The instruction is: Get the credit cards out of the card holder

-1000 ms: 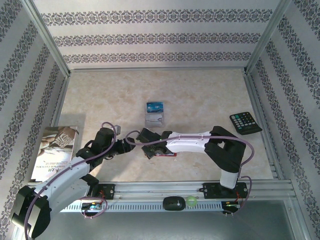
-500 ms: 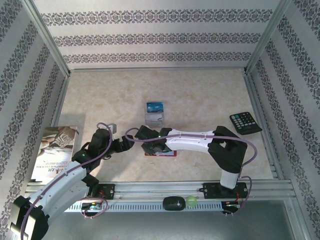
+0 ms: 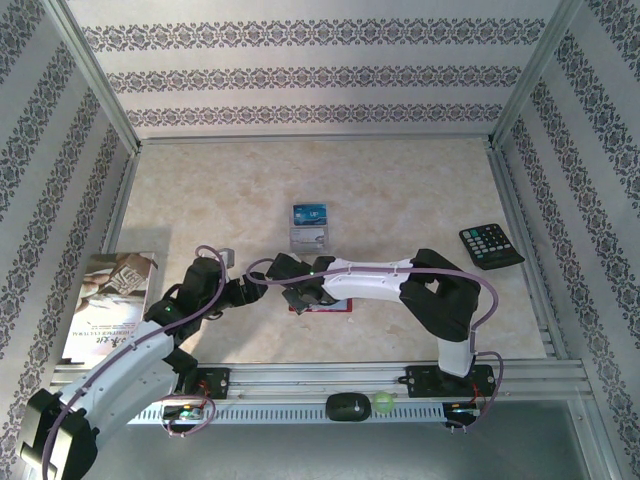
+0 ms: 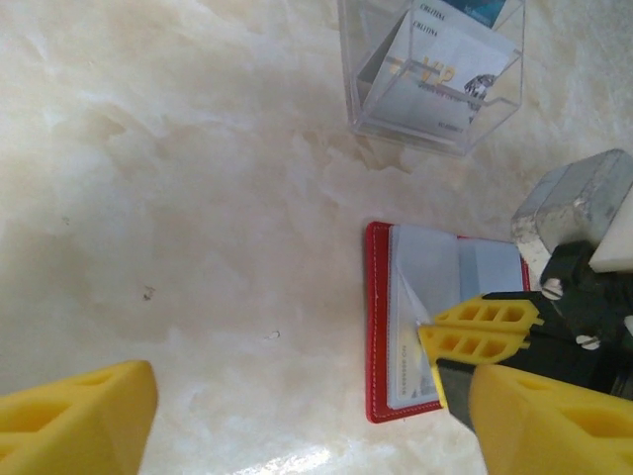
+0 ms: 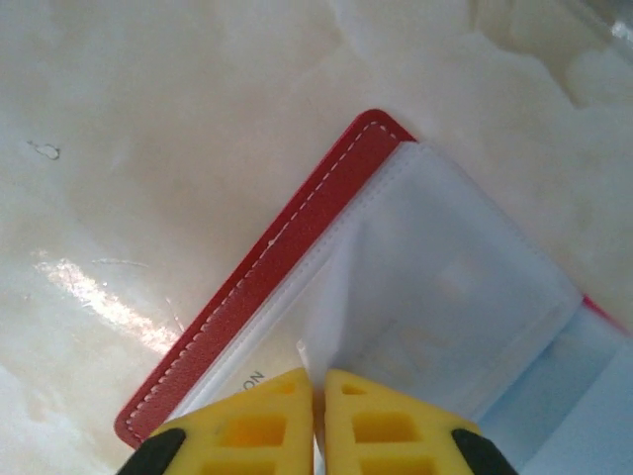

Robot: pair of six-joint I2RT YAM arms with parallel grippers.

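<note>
The red card holder (image 4: 378, 327) lies open on the table, clear sleeves up; from above it sits under the right arm (image 3: 325, 306). My right gripper (image 5: 318, 381) is shut on the corner of one clear sleeve, lifting it; its yellow fingers (image 4: 485, 332) rest on the holder. A printed card (image 4: 407, 364) lies in the sleeve beneath. My left gripper (image 4: 307, 426) hangs open just left of the holder (image 3: 262, 290), holding nothing. A silver-grey card (image 4: 435, 74) and a blue card (image 3: 311, 213) lie in a clear box farther back.
The clear box (image 3: 310, 228) stands behind the holder at mid table. A black calculator lies at the right edge, a book (image 3: 112, 300) at the left. Metal frame rails border the table.
My left gripper has barely moved, staying near the card holder's left side. The right arm has shifted slightly left while staying over the holder.
</note>
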